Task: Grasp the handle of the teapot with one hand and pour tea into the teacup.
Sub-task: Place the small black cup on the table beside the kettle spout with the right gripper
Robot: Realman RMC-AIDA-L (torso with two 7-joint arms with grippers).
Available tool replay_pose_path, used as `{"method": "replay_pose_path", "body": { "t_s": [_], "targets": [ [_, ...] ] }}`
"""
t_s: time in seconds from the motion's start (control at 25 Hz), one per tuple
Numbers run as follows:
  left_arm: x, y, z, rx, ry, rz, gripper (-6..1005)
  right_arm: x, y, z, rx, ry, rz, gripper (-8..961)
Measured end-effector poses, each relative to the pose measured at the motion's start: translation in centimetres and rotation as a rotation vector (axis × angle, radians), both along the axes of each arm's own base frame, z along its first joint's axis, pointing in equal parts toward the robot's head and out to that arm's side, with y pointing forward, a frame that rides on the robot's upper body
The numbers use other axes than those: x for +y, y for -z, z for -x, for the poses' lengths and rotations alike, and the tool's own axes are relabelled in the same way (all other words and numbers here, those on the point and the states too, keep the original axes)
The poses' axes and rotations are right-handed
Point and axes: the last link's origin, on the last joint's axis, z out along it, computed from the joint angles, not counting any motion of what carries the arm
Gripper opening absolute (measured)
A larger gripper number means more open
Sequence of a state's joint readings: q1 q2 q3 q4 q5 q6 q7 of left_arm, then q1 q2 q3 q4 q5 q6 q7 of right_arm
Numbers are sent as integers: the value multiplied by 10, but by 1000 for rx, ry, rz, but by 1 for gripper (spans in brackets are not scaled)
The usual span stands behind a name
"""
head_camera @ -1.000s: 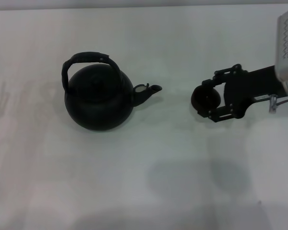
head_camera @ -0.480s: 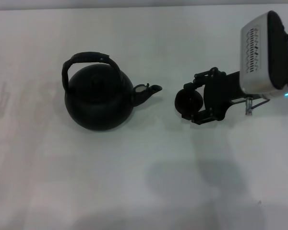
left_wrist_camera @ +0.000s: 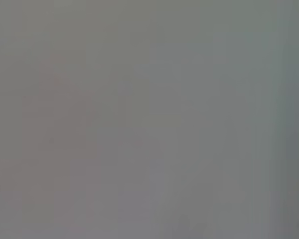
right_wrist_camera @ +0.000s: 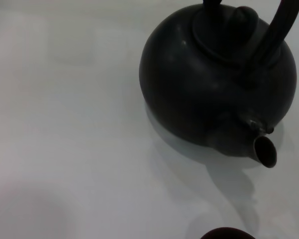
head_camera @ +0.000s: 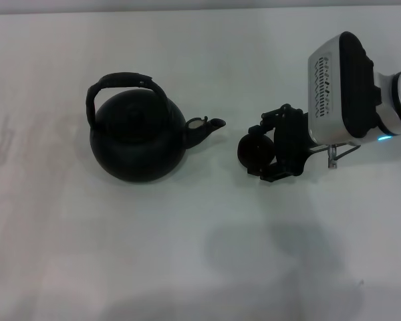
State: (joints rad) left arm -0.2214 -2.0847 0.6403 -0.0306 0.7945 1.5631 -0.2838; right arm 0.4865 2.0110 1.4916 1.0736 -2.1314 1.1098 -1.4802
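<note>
Head view shows the right gripper (head_camera: 257, 152) clamped around the teacup (head_camera: 252, 150), holding it just beside the spout of the teapot (head_camera: 137, 137), which sits on the white table (head_camera: 200, 254) with its handle (head_camera: 123, 83) free. Carried any closer, the cup could bump the spout, or tilt and slip loose. The left gripper is out of sight.

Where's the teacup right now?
In the head view the teacup sits right of centre, between the right gripper's fingers, just off the teapot's spout.
</note>
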Motion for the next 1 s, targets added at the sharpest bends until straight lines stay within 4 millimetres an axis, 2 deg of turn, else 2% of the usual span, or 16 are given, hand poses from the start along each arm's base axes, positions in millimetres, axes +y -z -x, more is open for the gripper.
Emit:
{"method": "replay_pose_path", "body": {
  "t_s": [1.0],
  "targets": [
    [1, -2, -2, 6, 14, -5, 761, 6, 1, -9, -39, -1, -36, 745]
  ]
}}
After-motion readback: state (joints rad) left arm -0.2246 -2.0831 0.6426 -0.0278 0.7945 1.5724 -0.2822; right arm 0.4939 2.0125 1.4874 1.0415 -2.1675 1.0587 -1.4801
